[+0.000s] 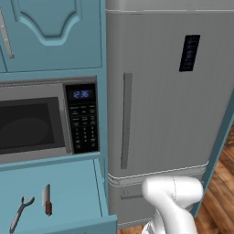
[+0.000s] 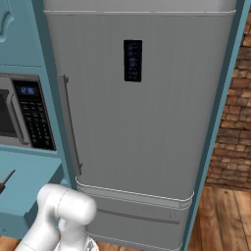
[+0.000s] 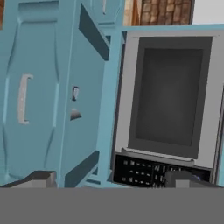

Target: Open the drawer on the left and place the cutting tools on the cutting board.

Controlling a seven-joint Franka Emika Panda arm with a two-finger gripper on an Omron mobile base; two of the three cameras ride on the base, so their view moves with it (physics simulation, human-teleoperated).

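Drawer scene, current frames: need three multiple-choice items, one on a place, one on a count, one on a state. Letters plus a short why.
1. Where does the microwave sit relative to the open drawer?
A. Directly above it
B. Below it
C. Right of the fridge

2. How many cutting tools lie in the drawer?
A. One
B. Two
C. Four

3. What state is the gripper in?
A. Shut on the knife
B. Open, holding nothing
C. Shut on the drawer handle

Answers:
1. A: the left base view shows the microwave in its teal niche right over the pulled-out drawer, with the fridge to their right.
2. B: a knife with a brown handle and a grey forked tool lie side by side, apart.
3. B: in the hand view the two fingertips stand far apart with nothing between them.
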